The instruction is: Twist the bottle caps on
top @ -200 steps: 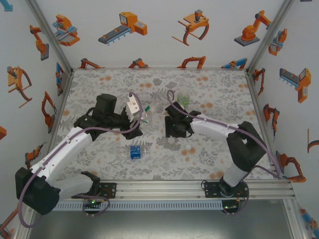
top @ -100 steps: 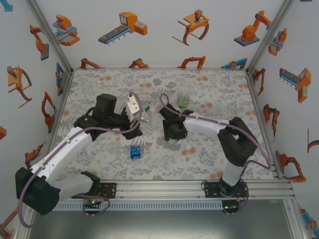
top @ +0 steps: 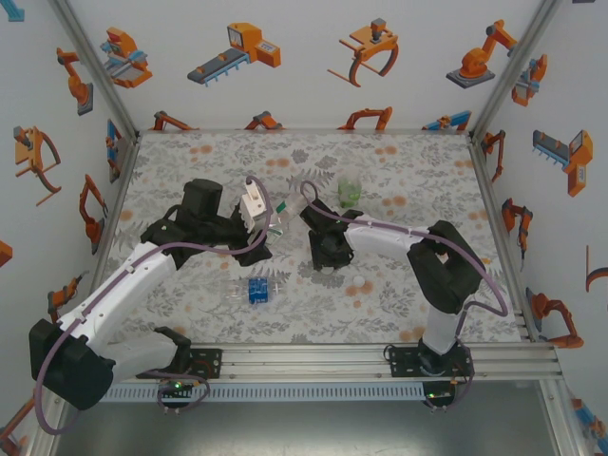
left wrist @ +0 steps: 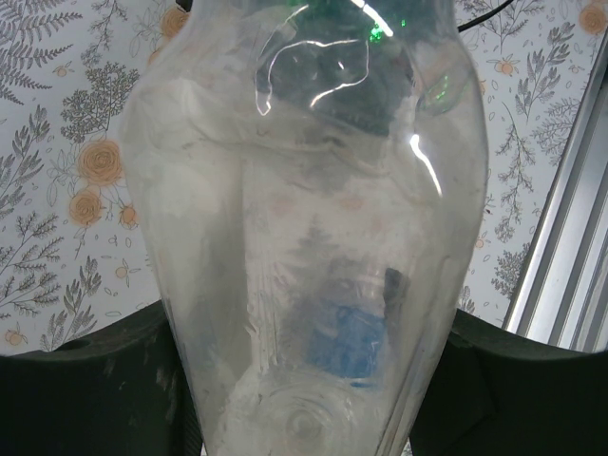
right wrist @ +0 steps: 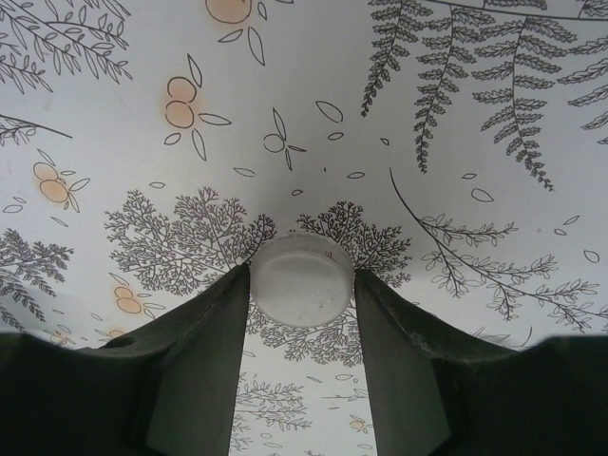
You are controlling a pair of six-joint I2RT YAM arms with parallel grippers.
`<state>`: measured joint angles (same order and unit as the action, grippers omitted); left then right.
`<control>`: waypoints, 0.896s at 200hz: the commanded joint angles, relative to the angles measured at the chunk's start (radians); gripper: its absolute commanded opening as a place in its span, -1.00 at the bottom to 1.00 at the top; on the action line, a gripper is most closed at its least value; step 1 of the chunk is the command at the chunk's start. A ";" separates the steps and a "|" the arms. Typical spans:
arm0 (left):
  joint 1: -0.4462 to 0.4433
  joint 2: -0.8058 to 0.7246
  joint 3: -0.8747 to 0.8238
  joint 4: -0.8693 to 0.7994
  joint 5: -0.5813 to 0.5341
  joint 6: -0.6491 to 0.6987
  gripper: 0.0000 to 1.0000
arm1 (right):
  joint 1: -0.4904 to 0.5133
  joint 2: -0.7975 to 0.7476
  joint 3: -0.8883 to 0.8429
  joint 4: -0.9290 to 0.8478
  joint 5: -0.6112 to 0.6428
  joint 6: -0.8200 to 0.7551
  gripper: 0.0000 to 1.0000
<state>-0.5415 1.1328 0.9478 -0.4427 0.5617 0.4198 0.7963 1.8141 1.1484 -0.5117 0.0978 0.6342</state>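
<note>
A small whitish bottle cap (right wrist: 302, 280) lies flat on the floral table, and the fingertips of my right gripper (right wrist: 302, 287) press against its two sides. In the top view that right gripper (top: 326, 264) points down at the table's middle. My left gripper (top: 270, 224) is shut on a clear bottle (top: 279, 219) with green on its label, held off the table. Seen from the left wrist, this bottle (left wrist: 304, 218) stands between the dark fingers (left wrist: 85, 389). The blue-label bottle (top: 255, 289) lies on its side near the front. The green-tinted bottle (top: 351, 185) stands upright at the back.
White walls with orange robot stickers close in the table on three sides. A metal rail (top: 380, 359) runs along the near edge by the arm bases. Open floral tabletop (top: 199, 157) lies at the back left and at the right.
My right arm has swung left and lowered over the cap, and its jaws have narrowed onto the cap's sides. The left arm and its bottle have stayed still.
</note>
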 commanded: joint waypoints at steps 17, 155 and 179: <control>0.006 0.006 0.033 -0.017 0.027 0.005 -0.95 | 0.010 0.010 0.029 -0.017 0.008 -0.010 -0.09; 0.005 0.007 0.034 -0.021 0.027 0.005 -0.95 | 0.015 0.044 0.049 -0.028 0.017 -0.027 -0.20; 0.005 0.007 0.033 -0.021 0.027 0.007 -0.95 | 0.017 0.018 0.046 -0.031 0.026 -0.031 -0.24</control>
<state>-0.5415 1.1366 0.9482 -0.4431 0.5617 0.4198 0.8028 1.8362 1.1759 -0.5121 0.0990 0.6216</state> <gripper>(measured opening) 0.609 0.428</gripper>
